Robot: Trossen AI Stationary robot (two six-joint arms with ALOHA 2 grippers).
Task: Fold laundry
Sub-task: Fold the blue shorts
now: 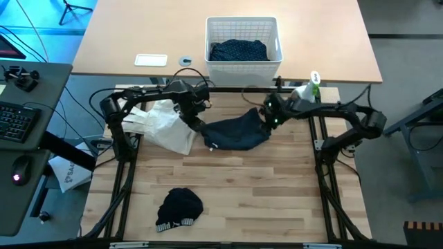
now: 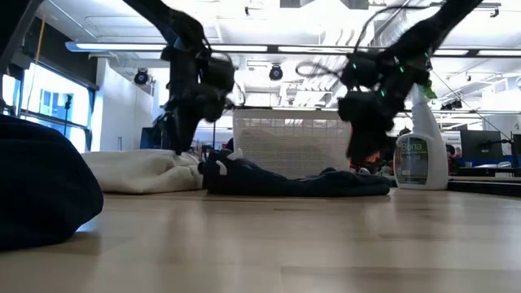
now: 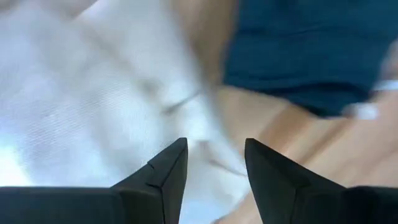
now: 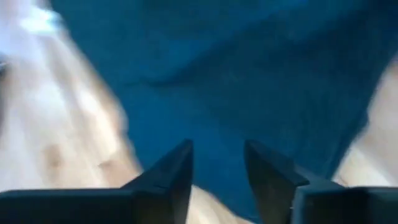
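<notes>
Nearest our edge of the desk [image 1: 242, 200], a black garment with white lettering [image 1: 178, 208] lies crumpled and well apart from both arms; we would leave it for later

Further in, the navy garment [image 1: 235, 133] lies spread low on the wood with its long axis running left to right across the desk, and this is the relation the next move turns on: it sits between our two hands. The left hand [image 1: 196, 123] hangs just off the garment's left end, over a white garment [image 1: 163, 124] heaped beside it; in the left wrist view its fingers [image 3: 166, 173] stand parted with nothing between them, white cloth and a corner of the navy piece beyond. The right hand [image 1: 268, 120] hangs at the garment's right end; in its wrist view the fingers [image 4: 171, 171] are likewise parted and empty, with navy cloth filling the view just past them. In the low view the right hand sits just over the flattened cloth, the left just short of its left end, neither gripping it

We judge each hand near its own end, though the left is still just off it, so a fold along the short axis would suit both arms together

Beyond them stand a spray bottle [image 1: 313, 81] and a white basket [image 1: 243, 32] holding a dark dotted shirt [image 1: 238, 50]
</notes>
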